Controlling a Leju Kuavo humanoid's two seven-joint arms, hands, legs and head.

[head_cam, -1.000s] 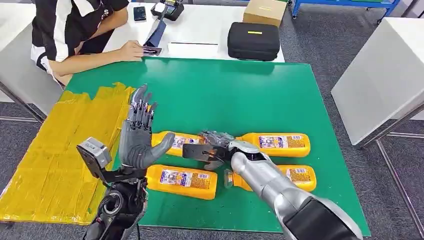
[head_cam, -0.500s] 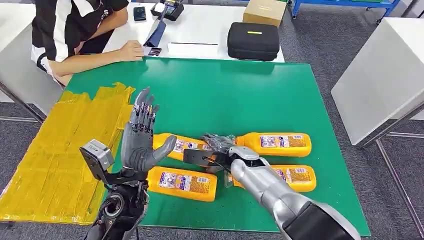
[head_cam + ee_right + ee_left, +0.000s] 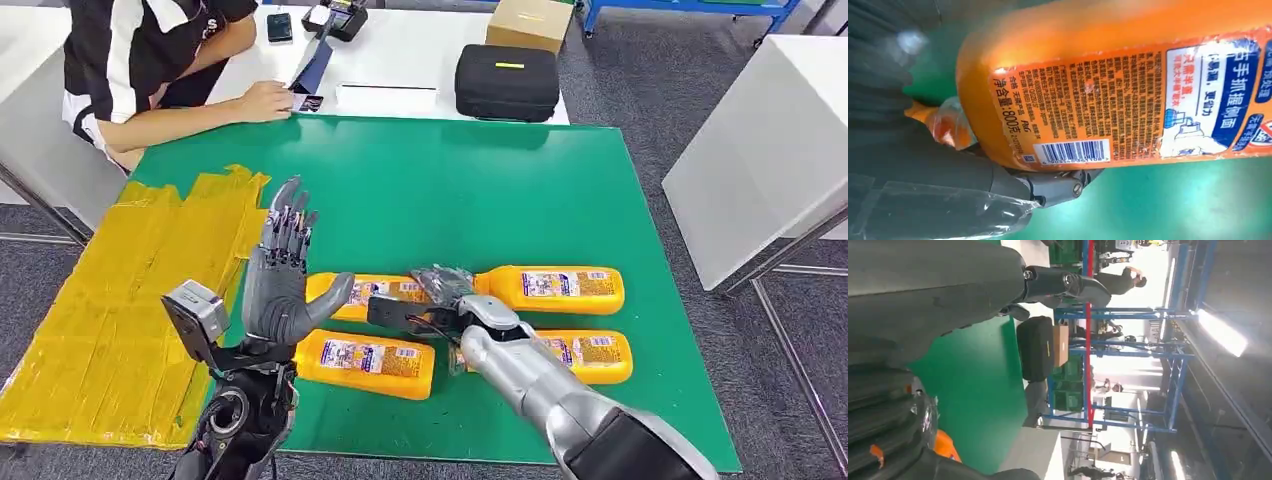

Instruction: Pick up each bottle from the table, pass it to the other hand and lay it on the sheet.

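On the green table (image 3: 500, 180): right hand (image 3: 440, 290) has closed round far-left bottle (image 3: 375, 292) (left hand (image 3: 280, 270) spread, waiting), lift pending.

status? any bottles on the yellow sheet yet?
None delivered: the yellow sheet holds no bottle, and four orange bottles lie on the green table. In hand: the right hand is closed round the far-left bottle. The left hand waits open. Left: all four transfers.

Industrial workshop, blue steel racking (image 3: 1128, 347), green crates (image 3: 1068, 385), worktables (image 3: 400, 45)
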